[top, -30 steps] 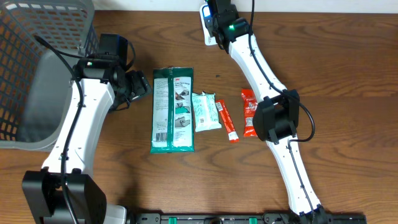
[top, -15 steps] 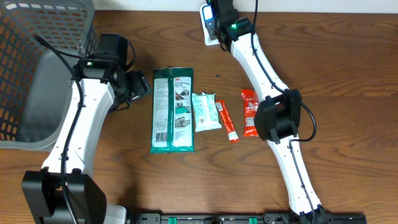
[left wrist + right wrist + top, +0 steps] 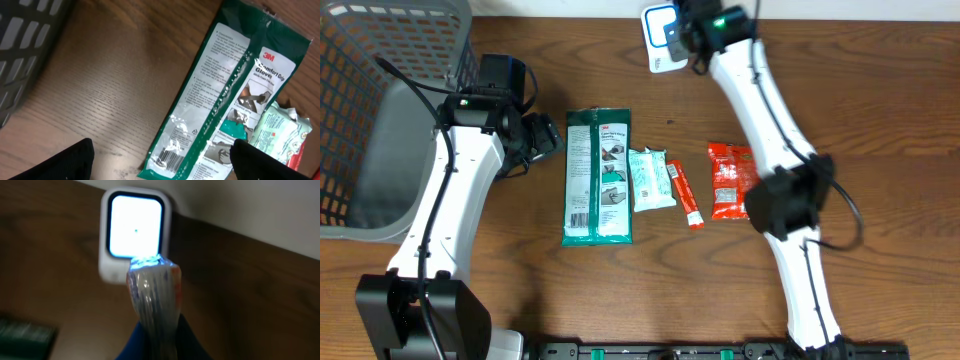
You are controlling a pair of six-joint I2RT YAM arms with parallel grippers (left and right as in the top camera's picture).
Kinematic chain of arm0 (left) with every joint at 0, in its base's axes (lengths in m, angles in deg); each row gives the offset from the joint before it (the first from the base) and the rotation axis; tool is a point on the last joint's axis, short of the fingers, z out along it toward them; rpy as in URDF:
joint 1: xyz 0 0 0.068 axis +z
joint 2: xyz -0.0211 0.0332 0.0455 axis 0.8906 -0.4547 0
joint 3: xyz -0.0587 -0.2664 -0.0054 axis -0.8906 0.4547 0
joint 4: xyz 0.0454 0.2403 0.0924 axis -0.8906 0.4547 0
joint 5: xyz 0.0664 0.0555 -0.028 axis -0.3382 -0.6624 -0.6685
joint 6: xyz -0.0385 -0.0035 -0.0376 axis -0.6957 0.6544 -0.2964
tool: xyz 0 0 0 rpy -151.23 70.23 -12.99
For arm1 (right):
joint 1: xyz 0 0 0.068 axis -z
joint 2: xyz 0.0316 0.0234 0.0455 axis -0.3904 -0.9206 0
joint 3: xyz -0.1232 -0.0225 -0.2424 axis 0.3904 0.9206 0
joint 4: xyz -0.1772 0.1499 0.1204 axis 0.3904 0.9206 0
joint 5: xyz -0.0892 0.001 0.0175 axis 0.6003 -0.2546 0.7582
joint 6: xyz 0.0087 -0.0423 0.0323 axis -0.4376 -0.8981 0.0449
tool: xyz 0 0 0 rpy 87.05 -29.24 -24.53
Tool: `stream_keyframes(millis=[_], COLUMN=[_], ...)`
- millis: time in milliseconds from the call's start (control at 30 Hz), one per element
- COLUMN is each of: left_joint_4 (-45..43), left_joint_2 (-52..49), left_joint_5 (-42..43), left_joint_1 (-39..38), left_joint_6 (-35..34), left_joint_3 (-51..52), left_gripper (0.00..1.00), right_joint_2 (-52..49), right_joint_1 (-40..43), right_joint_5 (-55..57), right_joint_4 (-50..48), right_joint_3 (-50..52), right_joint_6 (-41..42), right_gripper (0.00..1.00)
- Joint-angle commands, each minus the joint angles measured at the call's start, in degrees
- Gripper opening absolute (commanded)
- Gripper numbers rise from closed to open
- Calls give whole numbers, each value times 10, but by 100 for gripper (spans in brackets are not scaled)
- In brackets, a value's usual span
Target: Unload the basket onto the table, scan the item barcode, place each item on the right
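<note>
Your right gripper (image 3: 156, 332) is closed tight on a slim clear-wrapped packet with an orange edge (image 3: 152, 292), pinched between the blue fingers (image 3: 134, 341). The packet's top end sits right at the lower rim of the white handheld-style scanner with a bright glowing window (image 3: 136, 227), and the light catches the wrapper there. From overhead you see that scanner (image 3: 661, 37) at the far edge of the brown wooden table (image 3: 880, 120), with the right arm stretched up to it.

Your left gripper (image 3: 162, 161) is spread wide and holds nothing. It hangs over bare table to the left of a long dark-green glove packet with a white label (image 3: 225, 100), beside the grey plastic mesh basket (image 3: 380, 60).

Lying flat in a row on the table next to the green packet are a small white-and-green packet (image 3: 650, 180), a thin orange-red stick packet (image 3: 684, 195) and a red snack packet (image 3: 728, 180).
</note>
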Motion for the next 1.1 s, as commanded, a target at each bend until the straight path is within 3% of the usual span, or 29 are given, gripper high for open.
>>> stream_keyframes(millis=[0, 300, 467, 633, 767, 933, 1067], left_joint_4=[3, 3, 3, 3, 3, 3, 3], left_joint_2=[4, 4, 4, 4, 4, 4, 4], left_joint_5=[-7, -7, -7, -7, -7, -7, -7], left_joint_1=[1, 1, 1, 1, 1, 1, 1], left_joint_6=[1, 1, 1, 1, 1, 1, 1], left_joint_3=[-2, -2, -2, -2, -2, -2, -2], left_gripper=[88, 88, 88, 88, 88, 88, 88], right_joint_2=[111, 200, 200, 201, 201, 201, 201], right_joint_1=[9, 48, 107, 178, 242, 324, 382], right_joint_5=[-4, 5, 12, 24, 146, 362, 401], right_joint_4=[77, 328, 331, 330, 320, 270, 169], right_joint_3=[-9, -9, 38, 170, 296, 432, 514], right_joint_6=[8, 24, 64, 77, 141, 280, 325], right_gripper=[1, 1, 1, 1, 1, 1, 1])
